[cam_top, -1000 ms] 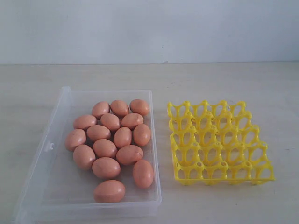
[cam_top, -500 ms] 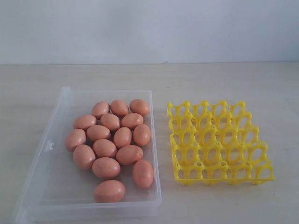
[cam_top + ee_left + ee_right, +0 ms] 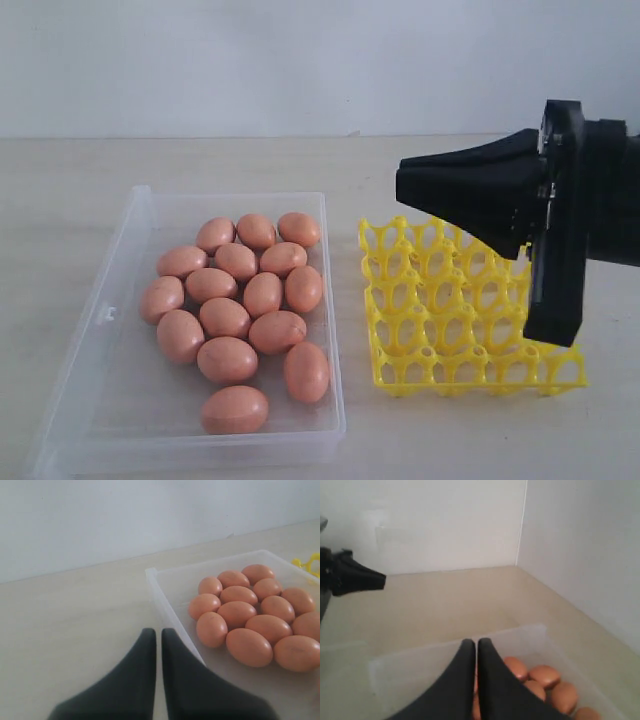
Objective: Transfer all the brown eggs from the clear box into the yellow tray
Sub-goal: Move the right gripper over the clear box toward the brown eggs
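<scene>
Orange-brown eggs (image 3: 262, 294) in a clear box (image 3: 105, 395) — bright yellow tray (image 3: 400, 372) — black right gripper (image 3: 402, 185), pale beige table (image 3: 250, 160)

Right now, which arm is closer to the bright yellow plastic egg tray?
Right. The right arm's fingers hang over the bright yellow plastic egg tray. The left arm's fingers are beside the clear plastic box, on the side away from the tray.

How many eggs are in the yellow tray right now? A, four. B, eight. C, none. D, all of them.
C: every cell of the yellow tray is bare, and all the eggs lie in the clear box.
</scene>
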You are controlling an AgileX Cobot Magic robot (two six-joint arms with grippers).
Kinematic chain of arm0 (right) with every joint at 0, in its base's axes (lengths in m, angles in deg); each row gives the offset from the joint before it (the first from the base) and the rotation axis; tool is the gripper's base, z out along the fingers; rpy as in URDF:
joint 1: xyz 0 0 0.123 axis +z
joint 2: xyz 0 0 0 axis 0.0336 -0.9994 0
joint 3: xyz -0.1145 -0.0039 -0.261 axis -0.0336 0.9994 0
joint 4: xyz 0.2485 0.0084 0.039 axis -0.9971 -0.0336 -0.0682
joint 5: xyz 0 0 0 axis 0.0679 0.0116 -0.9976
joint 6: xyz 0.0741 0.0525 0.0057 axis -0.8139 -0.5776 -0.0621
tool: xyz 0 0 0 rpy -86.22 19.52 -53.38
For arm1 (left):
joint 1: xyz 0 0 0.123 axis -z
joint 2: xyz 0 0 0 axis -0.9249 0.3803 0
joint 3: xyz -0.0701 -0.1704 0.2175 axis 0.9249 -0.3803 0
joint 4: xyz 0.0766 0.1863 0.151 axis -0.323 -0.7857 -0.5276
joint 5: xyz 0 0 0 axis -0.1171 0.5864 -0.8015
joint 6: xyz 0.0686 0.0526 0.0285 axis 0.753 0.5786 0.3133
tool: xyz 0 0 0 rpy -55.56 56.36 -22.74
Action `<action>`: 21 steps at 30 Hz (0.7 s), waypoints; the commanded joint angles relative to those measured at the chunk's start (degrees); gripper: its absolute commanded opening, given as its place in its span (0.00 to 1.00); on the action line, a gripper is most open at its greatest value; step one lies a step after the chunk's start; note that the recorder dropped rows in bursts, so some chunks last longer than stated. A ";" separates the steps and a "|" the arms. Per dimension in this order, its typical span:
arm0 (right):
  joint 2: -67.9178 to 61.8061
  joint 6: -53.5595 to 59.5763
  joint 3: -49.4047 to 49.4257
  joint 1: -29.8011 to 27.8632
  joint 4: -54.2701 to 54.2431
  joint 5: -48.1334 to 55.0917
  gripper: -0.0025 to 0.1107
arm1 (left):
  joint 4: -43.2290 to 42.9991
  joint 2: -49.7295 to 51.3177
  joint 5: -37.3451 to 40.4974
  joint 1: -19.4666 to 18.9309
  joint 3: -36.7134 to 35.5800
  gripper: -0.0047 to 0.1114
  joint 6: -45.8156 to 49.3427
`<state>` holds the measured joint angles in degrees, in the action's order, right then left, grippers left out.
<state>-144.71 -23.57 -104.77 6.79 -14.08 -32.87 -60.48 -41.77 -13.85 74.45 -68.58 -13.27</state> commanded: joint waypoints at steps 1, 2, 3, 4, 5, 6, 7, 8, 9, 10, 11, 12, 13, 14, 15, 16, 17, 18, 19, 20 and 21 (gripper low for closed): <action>-1.42 20.40 -0.47 -0.02 -10.17 0.89 0.02 | -0.09 -0.17 -0.13 0.34 -0.22 0.07 0.01; -1.42 24.01 -0.47 -0.02 -15.40 2.34 0.02 | -0.09 -0.17 -0.13 0.34 -0.22 0.07 0.01; -1.42 27.34 -0.47 -0.02 -21.05 3.93 0.02 | -0.09 -0.17 -0.13 0.34 -0.22 0.07 0.01; -1.42 29.95 -0.47 -0.02 -25.66 5.45 0.02 | -0.09 -0.17 -0.13 0.34 -0.22 0.07 0.01; -1.42 32.31 -0.47 -0.02 -31.19 7.16 0.02 | -0.09 -0.17 -0.13 0.34 -0.22 0.07 0.01; -1.42 33.47 -0.59 -0.02 -36.24 9.30 0.02 | -0.09 -0.17 -0.13 0.34 -0.22 0.07 0.01; -1.42 33.14 -1.24 -0.02 -39.11 11.68 0.02 | -0.09 -0.17 -0.13 0.34 -0.22 0.07 0.01; -1.42 30.52 -2.39 -0.02 -39.90 15.92 0.02 | -0.09 -0.17 -0.13 0.34 -0.22 0.07 0.01; -1.42 25.93 -4.00 -0.02 -37.84 21.14 0.02 | -0.09 -0.17 -0.13 0.34 -0.22 0.07 0.01; -1.57 19.79 -5.65 0.20 -32.90 25.24 0.02 | -0.09 -0.17 -0.13 0.34 -0.22 0.07 0.01; -2.08 12.45 -7.96 0.99 -25.46 30.00 0.02 | -0.09 -0.17 -0.13 0.34 -0.22 0.07 0.01; -2.78 4.10 -10.44 2.22 -15.08 33.33 0.02 | -0.09 -0.17 -0.13 0.34 -0.22 0.07 0.01; -3.59 -3.21 -12.54 3.50 -5.43 34.98 0.02 | -0.09 -0.17 -0.13 0.34 -0.22 0.07 0.01; -4.94 -13.26 -15.24 5.36 6.76 35.16 0.02 | -0.09 -0.17 -0.13 0.34 -0.22 0.07 0.01; -6.56 -23.98 -18.18 7.49 18.21 34.90 0.02 | -0.09 -0.17 -0.13 0.34 -0.22 0.07 0.01; -8.07 -32.46 -21.23 9.34 24.56 34.55 0.02 | -0.09 -0.17 -0.13 0.34 -0.22 0.07 0.01; -10.19 -37.83 -22.92 11.40 24.56 33.99 0.03 | -0.09 -0.17 -0.13 0.34 -0.22 0.07 0.01; -12.15 -38.78 -24.67 13.10 24.56 32.40 0.05 | -0.09 -0.17 -0.13 0.34 -0.22 0.07 0.01; -13.81 -38.64 -25.77 14.62 24.56 31.21 0.07 | -0.09 -0.17 -0.13 0.34 -0.22 0.07 0.01; -15.90 -39.09 -26.98 16.38 24.56 30.92 0.11 | -0.09 -0.17 -0.13 0.34 -0.22 0.07 0.01; -17.99 -39.38 -27.84 17.97 24.56 31.27 0.16 | -0.09 -0.17 -0.13 0.34 -0.22 0.07 0.01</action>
<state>-158.66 -58.33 -130.05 21.22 7.32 -0.62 -60.48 -41.77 -13.85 74.45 -68.58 -13.27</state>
